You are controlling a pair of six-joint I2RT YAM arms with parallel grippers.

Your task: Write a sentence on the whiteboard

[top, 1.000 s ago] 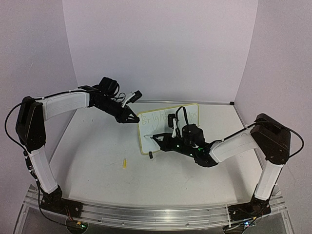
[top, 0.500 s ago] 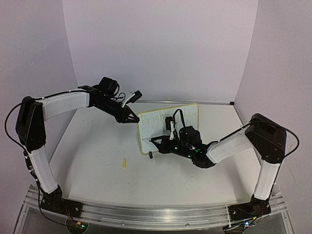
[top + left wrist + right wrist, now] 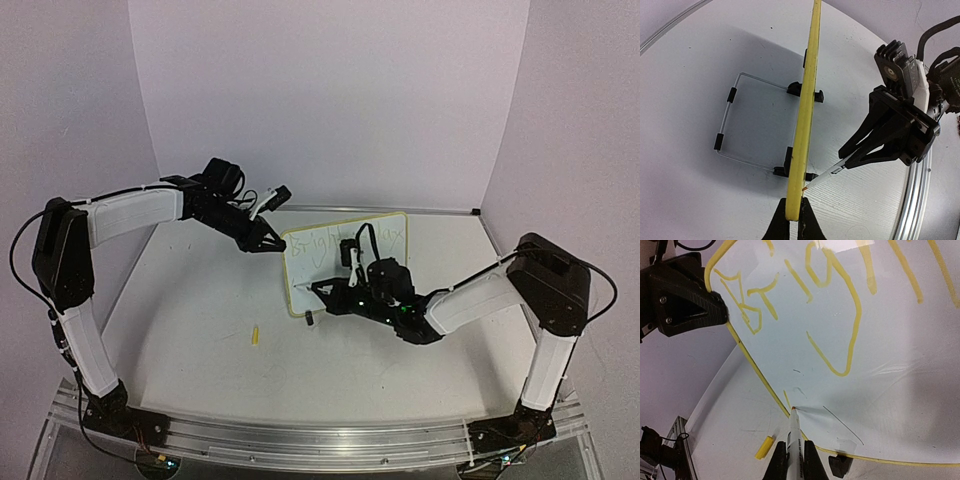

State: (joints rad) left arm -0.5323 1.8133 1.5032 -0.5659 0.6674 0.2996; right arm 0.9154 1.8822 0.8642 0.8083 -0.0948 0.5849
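Yellow-rimmed, the small white rectangular whiteboard point(image 3: 310, 265) stands upright on the white table point(image 3: 200, 300), with a faint yellow-green handwritten sentence point(image 3: 312, 240) across its face. The left gripper point(image 3: 790, 222) is clamped on its rim. The right gripper point(image 3: 792, 460) pinches a white marker pen point(image 3: 794, 432), whose tip touches the board's lower corner.

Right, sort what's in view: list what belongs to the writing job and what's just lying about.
In use: board, writing, marker, wire stand.
Lying about: yellow cap.
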